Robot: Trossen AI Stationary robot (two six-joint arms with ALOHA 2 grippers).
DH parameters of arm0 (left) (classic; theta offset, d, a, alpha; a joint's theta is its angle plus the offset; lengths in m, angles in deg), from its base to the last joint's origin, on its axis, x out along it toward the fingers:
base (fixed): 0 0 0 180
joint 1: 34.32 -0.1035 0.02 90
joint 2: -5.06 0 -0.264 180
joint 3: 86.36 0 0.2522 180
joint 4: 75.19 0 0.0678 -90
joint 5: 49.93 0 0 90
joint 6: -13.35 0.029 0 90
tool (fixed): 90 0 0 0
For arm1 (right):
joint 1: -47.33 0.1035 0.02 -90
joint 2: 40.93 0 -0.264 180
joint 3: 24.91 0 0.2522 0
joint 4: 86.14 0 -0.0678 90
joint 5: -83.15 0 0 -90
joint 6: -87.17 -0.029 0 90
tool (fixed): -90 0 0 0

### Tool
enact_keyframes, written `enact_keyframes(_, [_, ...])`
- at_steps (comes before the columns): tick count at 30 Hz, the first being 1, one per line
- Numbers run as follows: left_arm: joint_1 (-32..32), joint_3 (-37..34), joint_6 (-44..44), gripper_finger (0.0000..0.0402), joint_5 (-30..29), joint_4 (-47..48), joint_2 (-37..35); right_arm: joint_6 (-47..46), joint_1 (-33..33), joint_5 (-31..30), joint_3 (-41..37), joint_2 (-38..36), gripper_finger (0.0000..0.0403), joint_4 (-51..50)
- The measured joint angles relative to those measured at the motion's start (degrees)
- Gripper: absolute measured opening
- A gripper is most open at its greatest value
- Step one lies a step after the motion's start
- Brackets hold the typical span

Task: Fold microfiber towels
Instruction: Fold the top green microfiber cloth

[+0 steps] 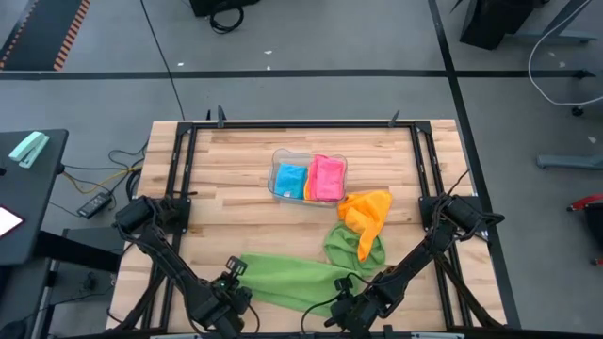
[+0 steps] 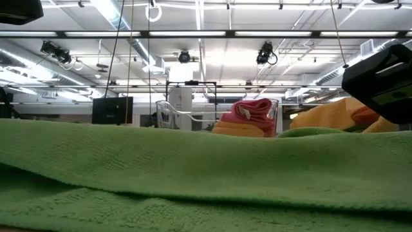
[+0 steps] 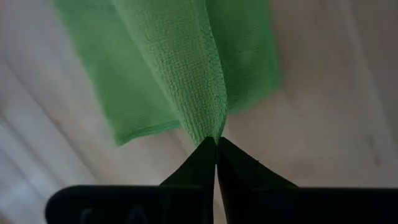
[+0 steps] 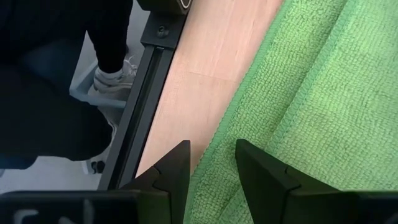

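Both my hands sit at the near edge: left hand (image 3: 216,144) pinching the green towel's (image 1: 292,279) left end, right hand (image 4: 211,163) half-open over its right; it lies left-right.

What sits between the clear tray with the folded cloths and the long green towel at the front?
In the high view, an orange towel draped over a crumpled green towel lies between the clear tray and the long green towel.

You have a pale wooden table (image 1: 245,174) with a black metal frame (image 1: 185,160) running along its edges. Near the middle sits a clear plastic tray (image 1: 279,158). To one side on the grey floor there's a dark side table (image 1: 38,202), and black cables (image 1: 113,174) trail beside it. Past the table's edge, a person's white shoe (image 4: 113,78) shows on the floor.
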Motion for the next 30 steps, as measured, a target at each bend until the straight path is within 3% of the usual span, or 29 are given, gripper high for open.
enact_keyframes(8, [1.18, 0.00, 0.04, 0.0007, 3.01, -3.17, 0.00, 0.17, -0.02, 0.00, -0.02, 0.00, 0.0140, -0.02])
enact_keyframes(16, [2.09, 0.00, 0.09, 0.0029, 3.87, -9.35, 0.09, 0.17, -0.35, 0.26, -0.02, 0.00, 0.0140, -0.03])
enact_keyframes(23, [2.73, 0.00, 0.02, 0.0007, 4.50, -9.19, 0.22, 0.13, -0.35, 0.13, -0.04, -0.02, 0.0140, 0.07])
enact_keyframes(30, [3.66, -0.04, -0.87, 0.0022, 6.33, -9.40, 2.24, -0.01, -0.35, -0.09, -0.07, -0.02, 0.0140, 0.15])
